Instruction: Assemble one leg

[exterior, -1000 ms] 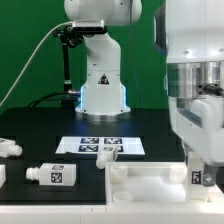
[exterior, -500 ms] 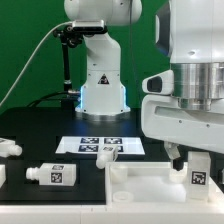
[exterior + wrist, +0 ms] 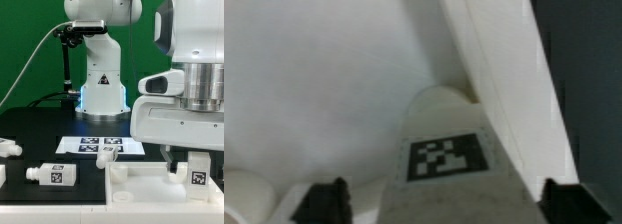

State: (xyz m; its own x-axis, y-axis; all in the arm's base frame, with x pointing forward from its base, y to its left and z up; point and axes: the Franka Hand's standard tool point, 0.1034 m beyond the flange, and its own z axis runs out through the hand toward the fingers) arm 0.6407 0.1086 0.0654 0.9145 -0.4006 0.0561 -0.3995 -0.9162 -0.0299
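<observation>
White and tagged, the leg (image 3: 452, 150) stands directly below the gripper (image 3: 441, 205) — its fingertips (image 3: 326, 203) spread apart on either side of it, not touching — over the tray part (image 3: 140, 180). Another leg (image 3: 52, 174) lies on the black table (image 3: 40, 130) well off toward the exterior view's left, and the marker board (image 3: 100, 146) rests behind the tray — farther from the gripper.
</observation>
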